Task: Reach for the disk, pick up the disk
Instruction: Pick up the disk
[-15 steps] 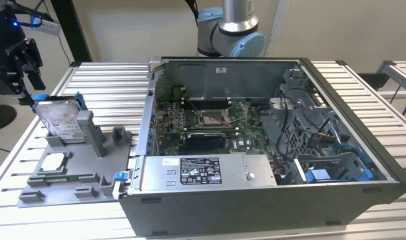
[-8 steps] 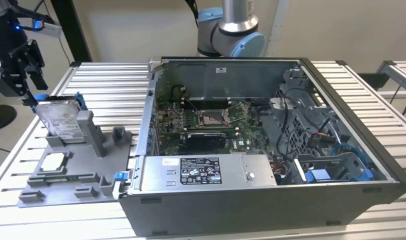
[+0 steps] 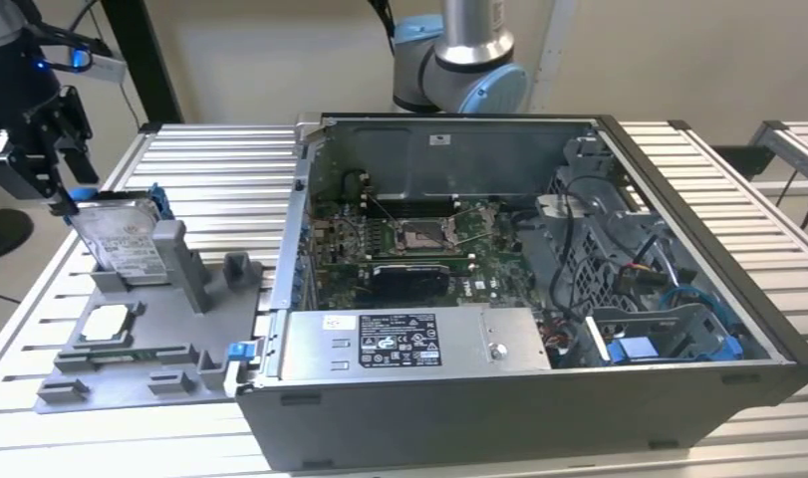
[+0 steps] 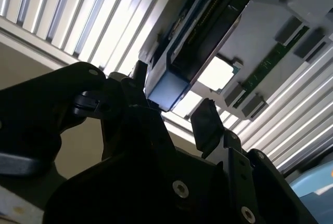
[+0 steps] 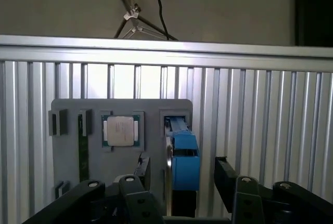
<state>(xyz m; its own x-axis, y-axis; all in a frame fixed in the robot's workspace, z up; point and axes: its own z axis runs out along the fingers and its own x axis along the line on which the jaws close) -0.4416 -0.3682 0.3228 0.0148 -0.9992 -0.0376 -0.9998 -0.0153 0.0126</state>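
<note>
With its jaws apart, the claw (image 5: 182, 162) straddles the blue-framed end of the disk (image 5: 184, 146), apparently not yet clamped, so the reach looks done and the lift undone; the disk stands on edge in the grey holder (image 3: 177, 309) at the exterior view's left.

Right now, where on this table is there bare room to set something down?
The slatted aluminium table is bare between the grey plastic holder tray and its far edge, beside the open grey computer case. Crowded: the tray's far corner, where the open black pincer straddles the standing silver, blue-framed disk.
</note>
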